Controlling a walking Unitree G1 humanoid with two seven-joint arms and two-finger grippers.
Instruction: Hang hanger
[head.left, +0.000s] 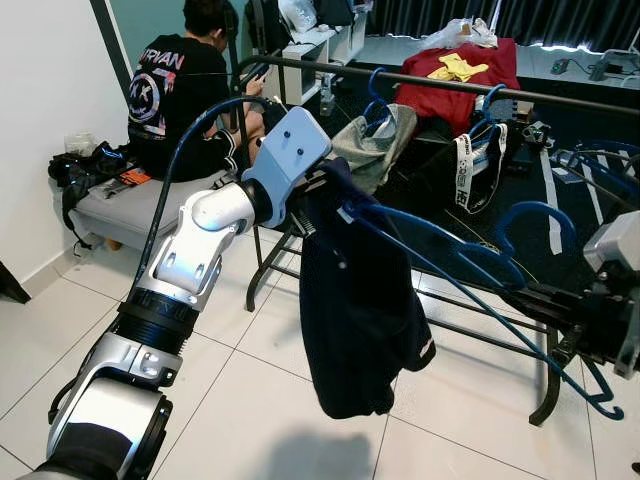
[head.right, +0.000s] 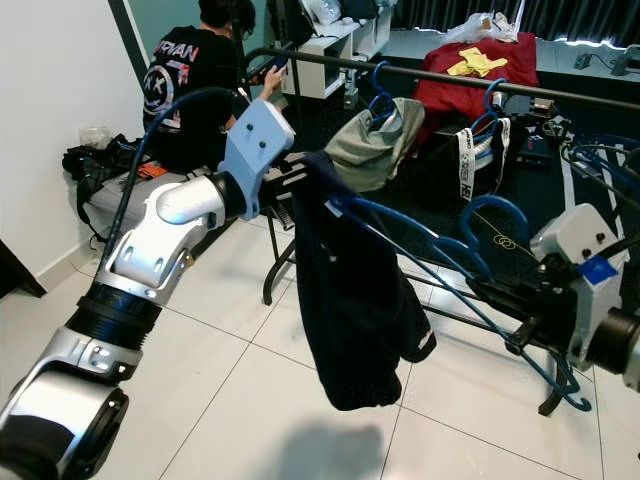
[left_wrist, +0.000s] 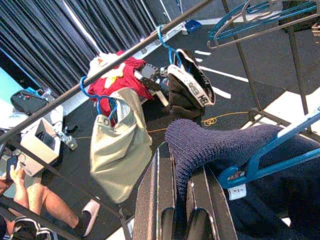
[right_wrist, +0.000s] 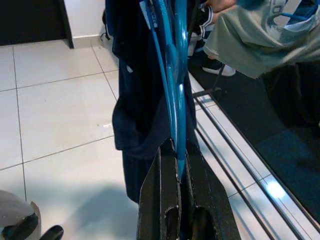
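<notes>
Rail (head.left: 450, 82) free between grey bag (head.left: 378, 145) and strap bag (head.left: 478, 165).

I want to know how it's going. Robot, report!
Left hand shut on navy sweater. Right hand shut on blue hanger. Hanger not yet on rail. Two hung clothes there already.

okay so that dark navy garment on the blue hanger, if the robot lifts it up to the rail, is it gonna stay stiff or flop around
Probably floppy: the navy garment sags in loose folds below the blue hanger. It may swing, since only its top is supported. The left gripper pinches bunched knit fabric, which looks soft and likely to stretch.
</notes>
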